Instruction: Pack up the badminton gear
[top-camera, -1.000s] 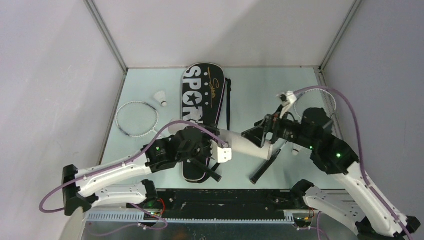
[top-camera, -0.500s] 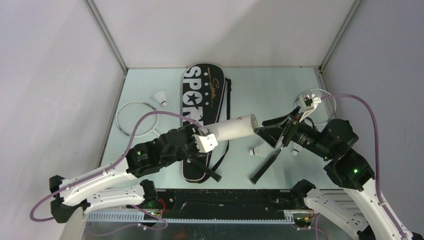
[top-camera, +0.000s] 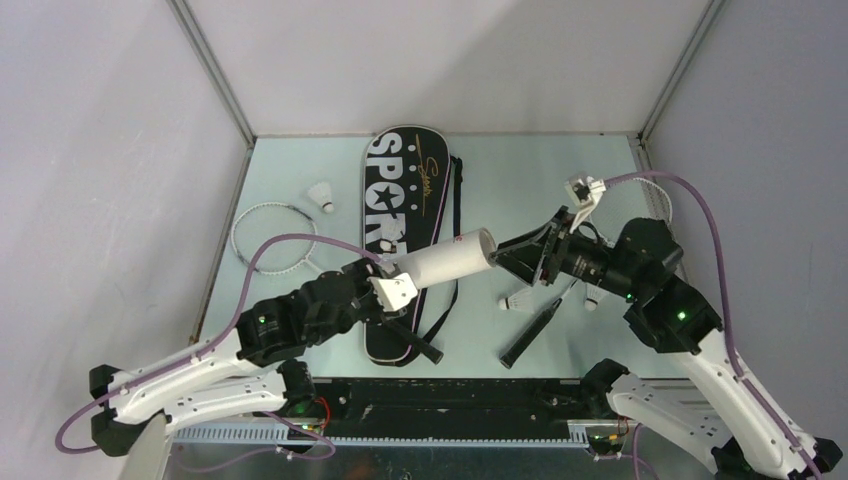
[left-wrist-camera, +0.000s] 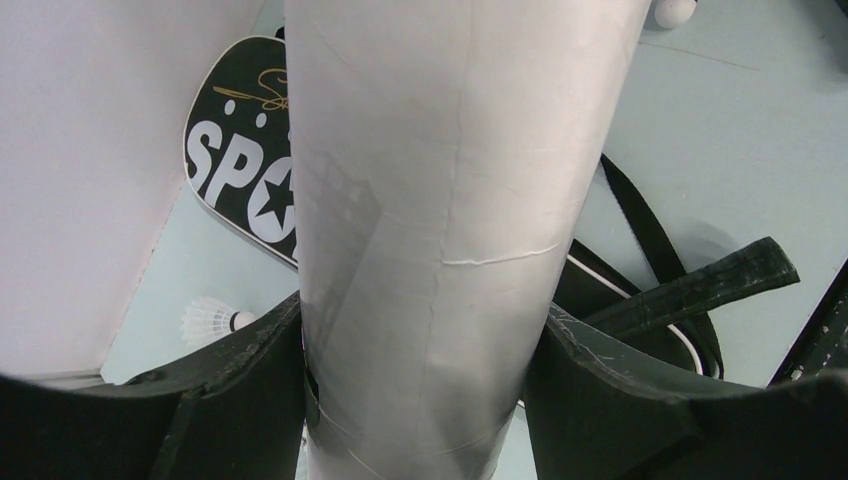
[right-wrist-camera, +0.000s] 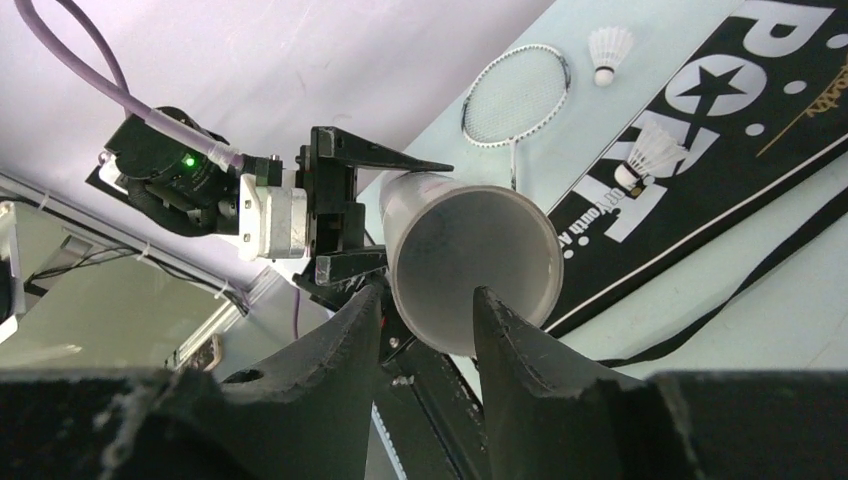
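Observation:
My left gripper (top-camera: 398, 287) (left-wrist-camera: 425, 400) is shut on the lower part of the long white tube (top-camera: 450, 259) (left-wrist-camera: 450, 200) and holds it tilted above the black "SPORT" bag (top-camera: 405, 185) (left-wrist-camera: 245, 180). The tube's open mouth (right-wrist-camera: 470, 265) faces my right gripper (top-camera: 505, 257) (right-wrist-camera: 428, 300), whose jaws stand apart with the rim between them. One shuttlecock (top-camera: 518, 302) lies below that gripper, another (top-camera: 321, 195) at the far left, and a third (right-wrist-camera: 650, 155) lies on the bag. One racket (top-camera: 272, 238) lies left. The other racket's handle (top-camera: 530, 335) lies right.
The right racket's head (top-camera: 645, 185) is partly hidden behind the right arm. A small white piece (top-camera: 592, 302) lies beside its shaft. The bag's black strap (left-wrist-camera: 650, 230) trails on the table. Cage posts and walls close in on the left, the back and the right.
The left arm drew the tube left. The right gripper backed off to the right, then returned to the tube's mouth, its jaws narrowing. A shuttlecock now shows on the table beneath it.

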